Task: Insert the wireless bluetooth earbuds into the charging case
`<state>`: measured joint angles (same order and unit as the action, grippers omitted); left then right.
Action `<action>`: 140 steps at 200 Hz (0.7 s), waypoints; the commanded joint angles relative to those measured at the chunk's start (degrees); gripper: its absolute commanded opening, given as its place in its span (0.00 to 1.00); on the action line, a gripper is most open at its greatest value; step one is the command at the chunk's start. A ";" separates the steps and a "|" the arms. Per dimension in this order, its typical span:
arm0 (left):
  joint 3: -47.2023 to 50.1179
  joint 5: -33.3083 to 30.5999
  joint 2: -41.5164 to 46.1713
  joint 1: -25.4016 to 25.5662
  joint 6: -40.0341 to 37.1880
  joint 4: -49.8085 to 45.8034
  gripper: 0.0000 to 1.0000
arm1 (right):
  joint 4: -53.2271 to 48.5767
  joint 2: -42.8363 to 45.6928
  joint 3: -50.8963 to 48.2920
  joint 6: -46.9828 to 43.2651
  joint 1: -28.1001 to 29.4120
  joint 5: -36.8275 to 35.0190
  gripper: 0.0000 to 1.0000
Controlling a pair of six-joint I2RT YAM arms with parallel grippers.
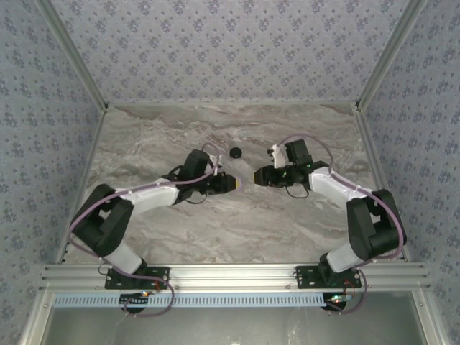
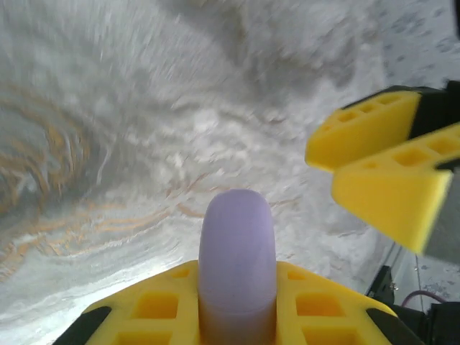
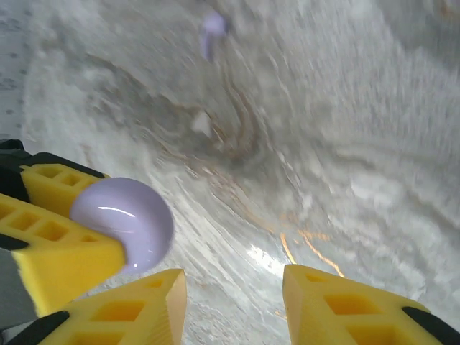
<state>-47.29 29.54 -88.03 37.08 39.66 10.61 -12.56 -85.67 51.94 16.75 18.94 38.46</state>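
Grey-veined marble table (image 1: 151,136), flower-print walls (image 1: 230,43) on three sides (metal posts (image 1: 72,54) at the corners). Left gripper (image 1: 231,182) clenched on the lavender case (image 2: 237,244) at mid-table — right gripper (image 3: 233,287) released, jaws apart, just beside it.

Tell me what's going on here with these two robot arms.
The left end effector is shut on the lavender charging case, gripping it by its flat faces, held well above the marble table. The right end effector faces it close by, with its fingers apart and nothing between them. A black disc lies on the table just beyond the two.
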 commanded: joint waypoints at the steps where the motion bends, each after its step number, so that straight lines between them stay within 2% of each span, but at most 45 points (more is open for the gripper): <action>1: -0.36 5.84 5.24 -1.06 -9.20 2.15 0.19 | -4.43 2.43 4.67 -9.10 -0.66 9.73 0.45; 26: -1.35 11.94 7.94 -2.77 -13.12 3.52 0.18 | -6.93 3.65 8.69 -13.70 -0.59 16.71 0.46; 66: -3.80 19.42 8.63 -3.44 -15.91 3.83 0.16 | -10.60 4.61 12.97 -17.99 -0.27 22.56 0.50; 140: -4.46 22.36 10.76 -3.44 -16.67 4.42 0.15 | -16.74 4.01 15.69 -23.43 2.85 22.81 0.50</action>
<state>-49.91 48.97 -79.64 33.76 24.82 13.54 -25.54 -82.11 65.43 -3.51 20.73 59.42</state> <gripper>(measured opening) 0.205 0.503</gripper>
